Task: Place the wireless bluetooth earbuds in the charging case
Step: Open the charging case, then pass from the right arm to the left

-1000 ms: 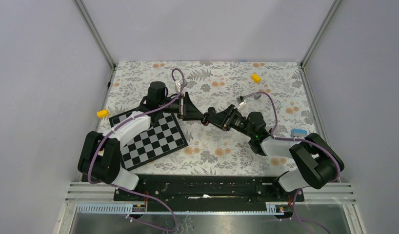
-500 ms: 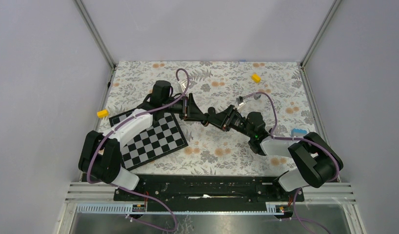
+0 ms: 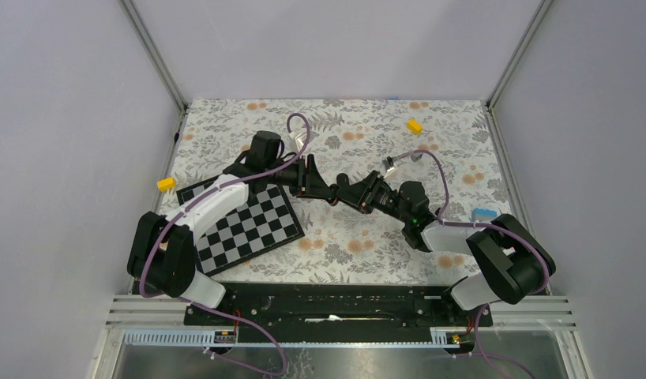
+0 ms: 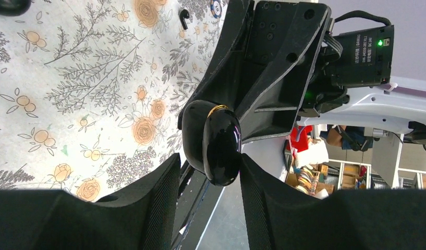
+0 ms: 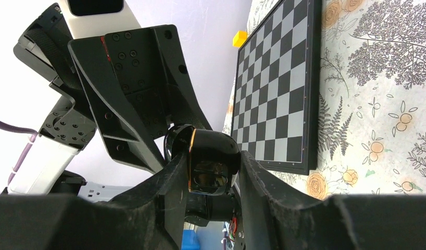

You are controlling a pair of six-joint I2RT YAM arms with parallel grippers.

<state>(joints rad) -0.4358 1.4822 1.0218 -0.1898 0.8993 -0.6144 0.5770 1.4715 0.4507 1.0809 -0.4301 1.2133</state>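
Observation:
The charging case [image 4: 213,143], black and pebble-shaped with a thin gold seam, hangs in the air over the middle of the table. My right gripper [image 5: 212,161] is shut on it, a finger pressed against each side. My left gripper [image 4: 208,162] meets it from the other side, and its fingers [image 4: 148,198] close round the case's free end. In the top view the two grippers touch tip to tip at the case [image 3: 333,192]. One small black earbud [image 4: 184,18] lies on the floral cloth beyond the case. I see no other earbud.
A chessboard [image 3: 245,221] lies under the left arm. Yellow blocks sit at the left edge [image 3: 167,183] and the far right [image 3: 415,126]. A blue object [image 3: 483,213] lies near the right arm. A small silver piece [image 3: 391,164] rests behind the right gripper.
My left gripper has turned a little and now sits round the case's end. The right arm has held still.

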